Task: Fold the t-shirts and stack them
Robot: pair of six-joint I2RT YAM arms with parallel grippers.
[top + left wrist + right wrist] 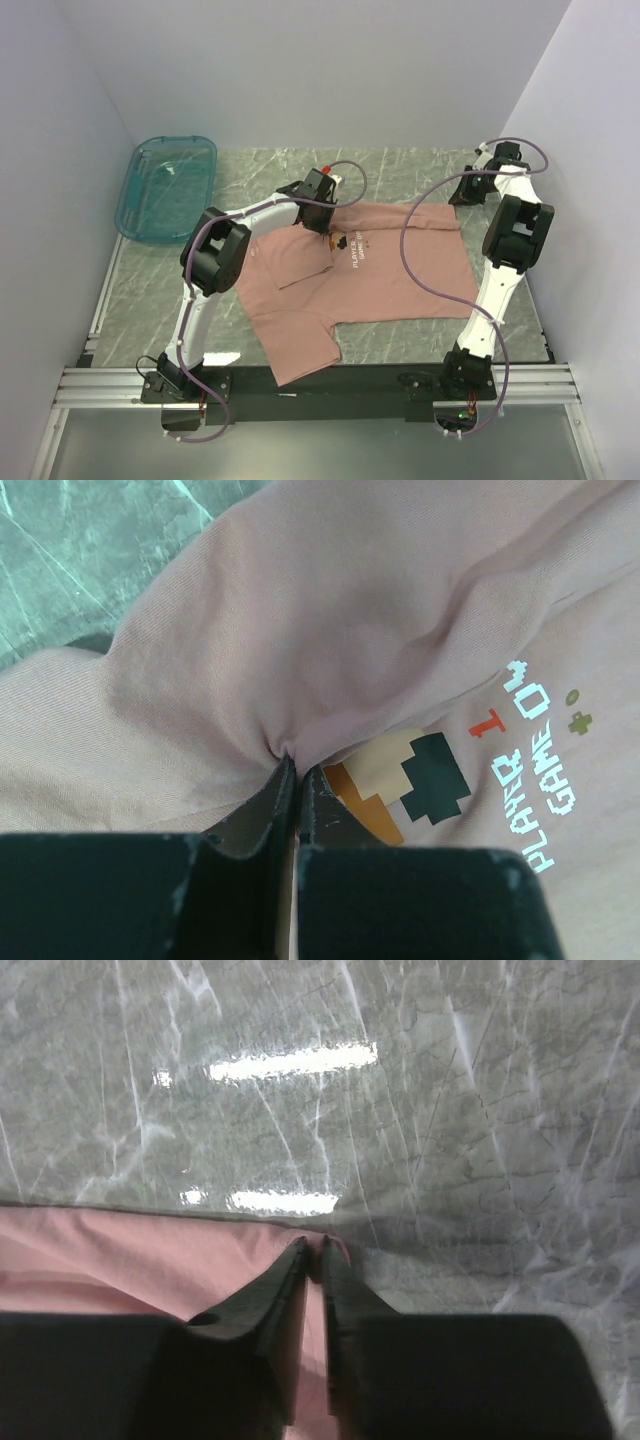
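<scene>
From above, I see the dusty-pink t-shirt (400, 285) lying partly folded on the marble table (400, 165), with the teal bin (170, 190) at far left. My left wrist camera shows the left gripper (295, 765) pinched tight on a fabric fold just beside the pixel figure (410, 780). On the right wrist camera, the right gripper (312, 1248) is closing on the t-shirt's edge.

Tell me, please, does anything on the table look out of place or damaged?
Nothing looks damaged or spilled. Only the t-shirt is uneven: the left pincer is shut on a pinch of cloth beside the chest print, so creases radiate from that spot.
</scene>
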